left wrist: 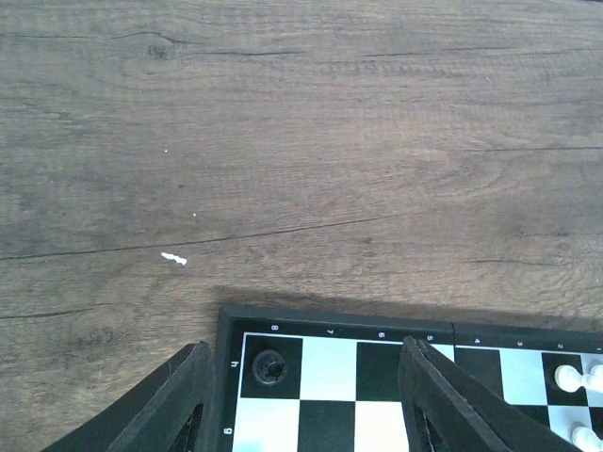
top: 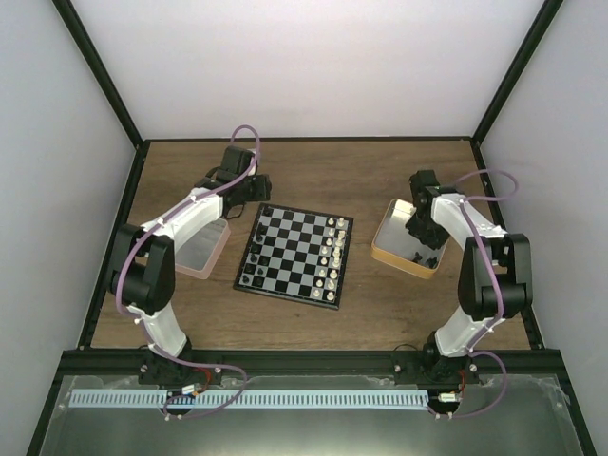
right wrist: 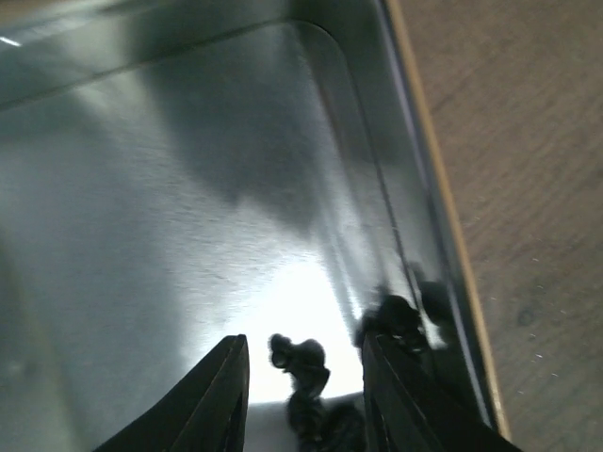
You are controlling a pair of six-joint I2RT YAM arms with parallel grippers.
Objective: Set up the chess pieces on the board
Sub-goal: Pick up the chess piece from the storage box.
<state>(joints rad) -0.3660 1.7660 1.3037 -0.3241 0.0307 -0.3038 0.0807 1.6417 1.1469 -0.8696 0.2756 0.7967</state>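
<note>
**A:** Where do the chess pieces (top: 253, 275) stand?

**B:** A few black ones stand along the left edge of the board (top: 294, 255), most of them near its near-left corner. A lone black piece (left wrist: 270, 367) sits on the dark square at the far-left corner. The rest lie in the tan tray (top: 399, 264).

**A:** And the board itself?

**B:** It lies flat in the middle of the bench (top: 380, 171), turned a little askew. The white chessmen (top: 332, 252) fill the two rows along its right edge.

**A:** What is the left hand (left wrist: 303, 363) doing?

**B:** It hangs over the far-left corner of the board with its fingers (left wrist: 184, 395) spread wide. The lone black piece stands between them, nearer the left finger, with clear space on both sides. That hand is open and holds nothing.

**A:** And the right hand (right wrist: 306, 344)?

**B:** It is down inside the tray, near the right edge of the bench. Its two fingers flank a small dark chessman (right wrist: 300, 358) lying on the shiny floor. I can see a gap on each side, so the hand is parted and not clamped on the chessman. Another dark clump (right wrist: 396, 318) sits against the tray's wall, too blurred to name.

**A:** Anything else on the bench?

**B:** A pink-rimmed clear box (top: 198, 273) sits toward the left edge, just beside the board and partly under the left arm.
</note>
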